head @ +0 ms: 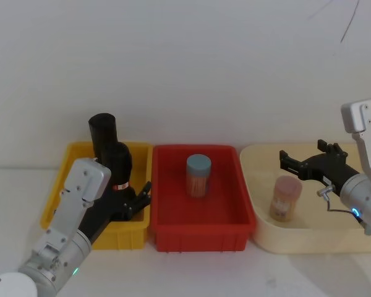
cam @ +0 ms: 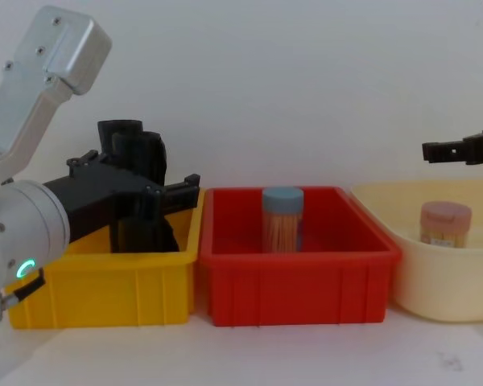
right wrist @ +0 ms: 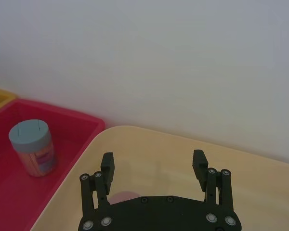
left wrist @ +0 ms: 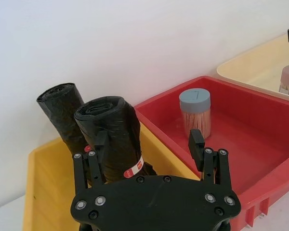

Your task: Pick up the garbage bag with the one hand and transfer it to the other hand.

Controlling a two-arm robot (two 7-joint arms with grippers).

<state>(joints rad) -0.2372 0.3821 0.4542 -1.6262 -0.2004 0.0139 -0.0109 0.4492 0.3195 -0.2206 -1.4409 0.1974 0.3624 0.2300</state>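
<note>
Two black rolls stand in the yellow bin [head: 59,198]. One garbage bag [head: 102,133] [left wrist: 62,111] [cam: 113,133] is the taller roll at the back, free of any grip. In front of it stands another with a red sticker [head: 120,166] [left wrist: 114,137]. My left gripper [head: 133,197] [left wrist: 148,144], on the green-lit arm, is open, and the sticker roll sits beyond its fingers, close to one finger. My right gripper [head: 302,156] [right wrist: 153,166] [cam: 444,150], on the blue-lit arm, hangs open over the cream tray with nothing in it.
A red bin [head: 235,216] in the middle holds a blue-lidded jar of sticks [head: 198,175]. The cream tray [head: 260,179] on the right holds a pink-lidded jar [head: 286,198] just below my right gripper. A white wall runs close behind the bins.
</note>
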